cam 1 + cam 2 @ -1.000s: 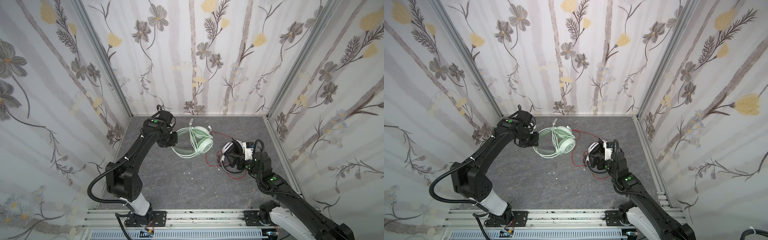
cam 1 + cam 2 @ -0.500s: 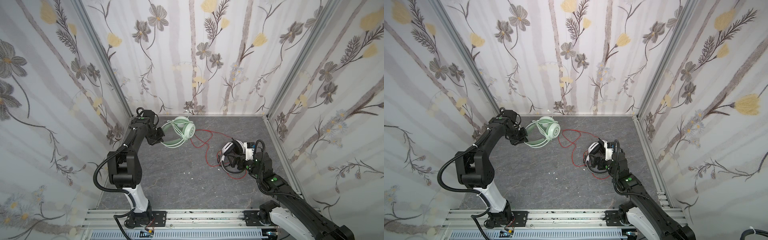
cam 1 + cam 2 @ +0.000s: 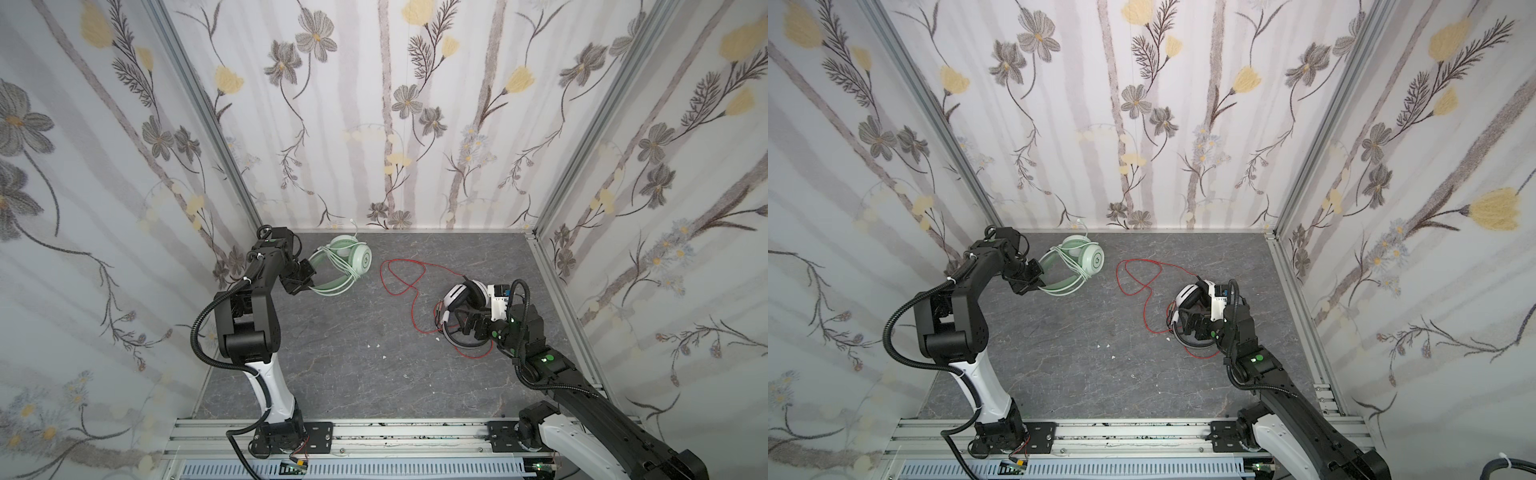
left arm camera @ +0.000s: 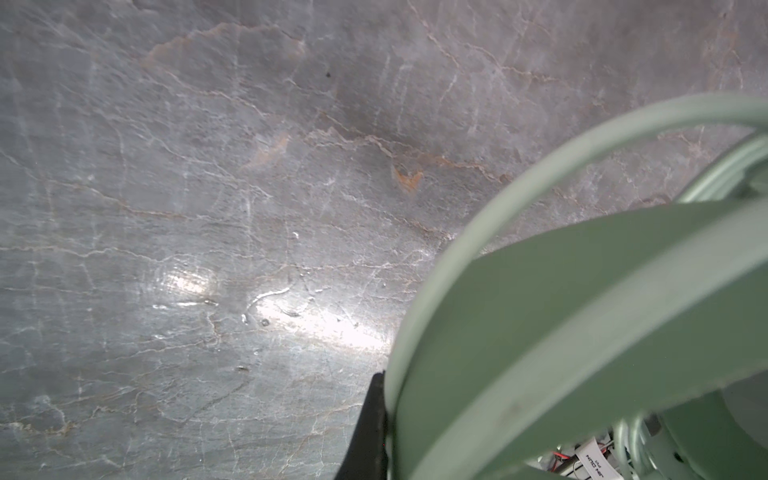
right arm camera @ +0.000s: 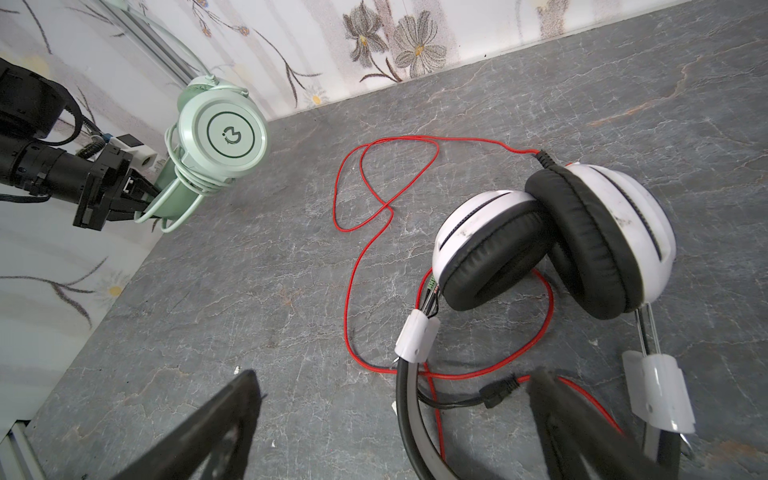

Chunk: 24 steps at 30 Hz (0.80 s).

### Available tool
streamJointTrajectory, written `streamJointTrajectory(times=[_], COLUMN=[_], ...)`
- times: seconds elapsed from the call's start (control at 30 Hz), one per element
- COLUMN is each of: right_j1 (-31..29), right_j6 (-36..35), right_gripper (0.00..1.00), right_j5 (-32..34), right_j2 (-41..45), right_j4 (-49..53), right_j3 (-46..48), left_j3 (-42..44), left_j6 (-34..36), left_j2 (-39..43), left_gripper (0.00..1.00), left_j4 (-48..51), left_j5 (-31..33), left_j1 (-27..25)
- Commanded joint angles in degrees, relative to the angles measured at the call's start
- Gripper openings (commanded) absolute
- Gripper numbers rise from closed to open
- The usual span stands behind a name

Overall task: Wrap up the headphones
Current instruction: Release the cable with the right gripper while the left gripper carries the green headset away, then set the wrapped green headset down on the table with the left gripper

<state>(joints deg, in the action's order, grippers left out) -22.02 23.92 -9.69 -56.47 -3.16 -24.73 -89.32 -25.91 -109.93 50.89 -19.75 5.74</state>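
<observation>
The left claw (image 3: pixel 306 277) is clenching the headband of the mint green headset (image 3: pixel 354 258) at the far left of the bench (image 3: pixel 353 357), its green cable (image 3: pixel 341 266) wound around it. The right claw (image 3: pixel 471 323) is gaping wide over the white-and-black headset (image 3: pixel 462 294) lying at the right, whose red cable (image 3: pixel 400 271) is trailing loose toward the middle.

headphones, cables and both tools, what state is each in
green headphones, held by the band in the left tool
green cable, wound around them
white headphones, lying on the table
red cable, loose, unwrapped
left tool, shut on the green headphones
right tool, open over the white headphones' band
</observation>
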Motion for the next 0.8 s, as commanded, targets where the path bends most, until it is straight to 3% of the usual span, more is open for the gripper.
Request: streamJointTrajectory(times=[0.0,0.57,0.77], right_j1=[0.1,0.6,0.7], right_j6=[0.2,0.2,0.2], right_gripper=[1.00,1.00,1.00], right_j5=[0.0,-1.1,-0.9], right_j2=[-0.1,-2.1,-2.1], right_j4=[-1.8,-2.0,-1.9], right_j3=[-0.3,-0.8,-0.7], left_j3=[0.1,-1.9,-2.5], left_j6=[-0.6,-1.0,-0.5], left_j2=[-0.5,-5.9,-7.9], left_gripper=[0.00,0.00,0.00], left_j4=[-2.7,-3.3,-2.6], left_j5=[-3.1,-3.0,-0.1], left_j1=[0.8,3.9,4.1])
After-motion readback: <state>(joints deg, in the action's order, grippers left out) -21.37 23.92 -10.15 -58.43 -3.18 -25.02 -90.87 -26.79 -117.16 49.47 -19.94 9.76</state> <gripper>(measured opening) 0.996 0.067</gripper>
